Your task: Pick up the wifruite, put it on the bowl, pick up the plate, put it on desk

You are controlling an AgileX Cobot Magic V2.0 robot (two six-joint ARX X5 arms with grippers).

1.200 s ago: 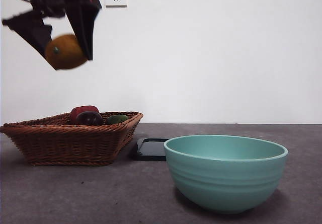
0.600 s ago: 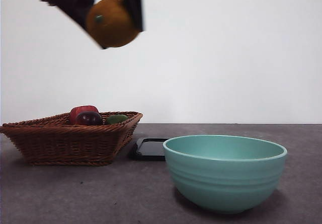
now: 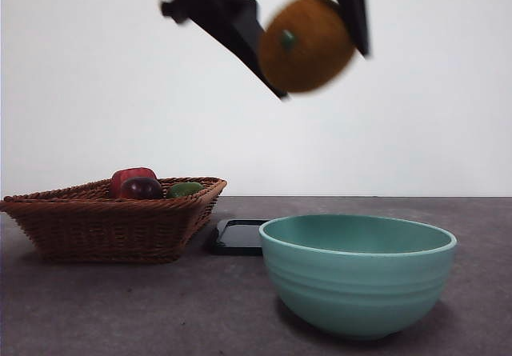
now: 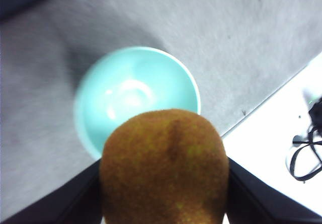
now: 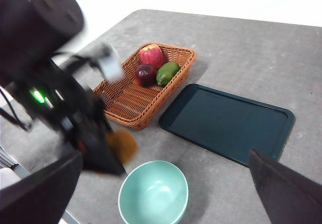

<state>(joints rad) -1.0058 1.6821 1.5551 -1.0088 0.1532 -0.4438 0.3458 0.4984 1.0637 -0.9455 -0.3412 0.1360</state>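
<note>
My left gripper (image 3: 308, 40) is shut on the wifruite (image 3: 306, 44), a dull orange-brown fruit, and holds it high above the desk (image 3: 160, 308), a little left of the teal bowl (image 3: 358, 272). In the left wrist view the wifruite (image 4: 164, 166) fills the space between the jaws, with the bowl (image 4: 133, 90) below it. The right wrist view shows the wifruite (image 5: 122, 146) beside the bowl (image 5: 153, 194) and a dark flat plate (image 5: 226, 123) on the desk. My right gripper (image 5: 161, 194) hangs high over the desk, open and empty.
A wicker basket (image 3: 112, 220) stands at the left with a red fruit (image 3: 132, 178), a dark purple fruit (image 3: 142, 188) and a green fruit (image 3: 186, 189). The plate (image 3: 238, 236) lies behind the bowl. The desk's edge runs near the bowl in the left wrist view.
My left gripper has carried the wifruite to the right, from above the basket to a spot over the bowl's left side. The bowl, basket and plate have not moved.
</note>
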